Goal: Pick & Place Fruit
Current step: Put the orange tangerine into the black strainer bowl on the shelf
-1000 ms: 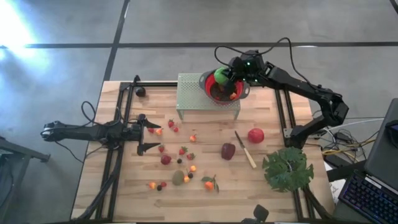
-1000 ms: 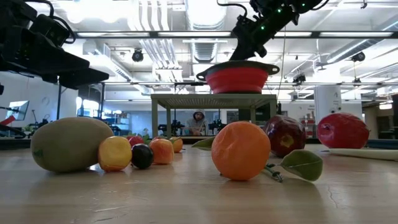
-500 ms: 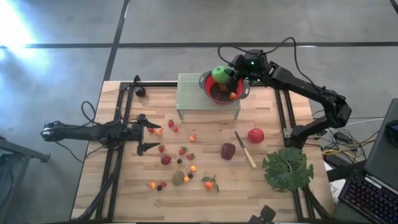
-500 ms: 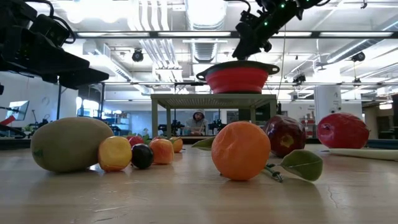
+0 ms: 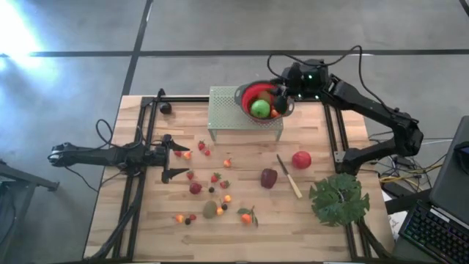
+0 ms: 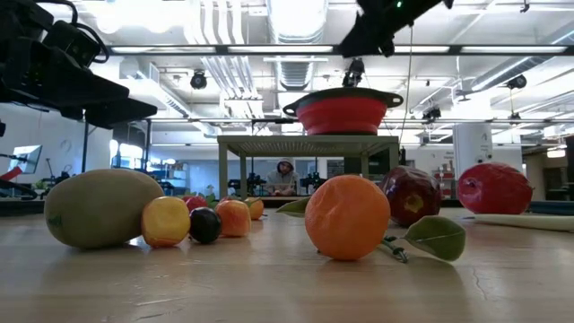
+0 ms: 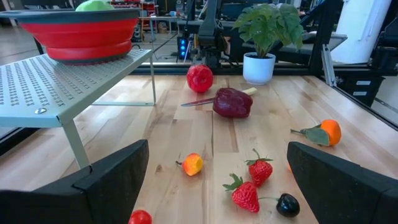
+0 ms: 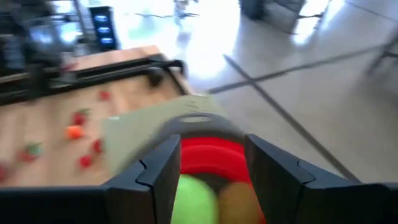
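The table (image 5: 315, 220) carries a perforated stand (image 5: 227, 110) with a red bowl (image 5: 248, 94). The green apple (image 5: 260, 109) lies in this bowl, just beside the right gripper (image 5: 281, 94), whose fingers are spread and empty. The left gripper (image 5: 178, 156) waits, spread wide, near strawberries (image 5: 201, 146).

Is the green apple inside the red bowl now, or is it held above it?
Inside. The round green apple lies in the red bowl, apart from the open right end effector.
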`<state>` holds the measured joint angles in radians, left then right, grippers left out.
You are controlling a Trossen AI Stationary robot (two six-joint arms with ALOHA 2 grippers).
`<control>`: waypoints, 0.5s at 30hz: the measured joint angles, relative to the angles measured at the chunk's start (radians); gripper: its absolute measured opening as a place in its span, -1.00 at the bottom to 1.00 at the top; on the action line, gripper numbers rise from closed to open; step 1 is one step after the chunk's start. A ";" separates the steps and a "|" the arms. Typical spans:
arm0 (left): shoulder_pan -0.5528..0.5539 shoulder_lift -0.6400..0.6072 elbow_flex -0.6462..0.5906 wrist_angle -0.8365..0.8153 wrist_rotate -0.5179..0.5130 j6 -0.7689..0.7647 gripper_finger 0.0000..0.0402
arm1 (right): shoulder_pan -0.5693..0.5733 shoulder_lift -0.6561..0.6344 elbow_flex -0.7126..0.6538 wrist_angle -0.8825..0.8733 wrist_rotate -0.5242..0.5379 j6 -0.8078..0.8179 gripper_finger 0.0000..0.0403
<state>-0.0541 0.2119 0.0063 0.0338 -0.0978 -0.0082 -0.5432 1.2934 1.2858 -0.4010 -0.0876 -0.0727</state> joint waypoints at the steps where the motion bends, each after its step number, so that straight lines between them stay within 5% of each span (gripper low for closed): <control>1: 0.000 0.000 0.000 0.000 0.000 0.000 0.93 | 0.019 -0.008 0.000 -0.008 -0.011 0.000 -0.19; 15: 0.000 0.000 0.000 0.000 0.000 0.000 0.93 | 0.410 0.000 0.000 -0.046 -0.018 -0.038 -0.58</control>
<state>-0.0544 0.2119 0.0063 0.0338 -0.0978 -0.0082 -0.1333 1.2933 1.2862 -0.4470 -0.1054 -0.1110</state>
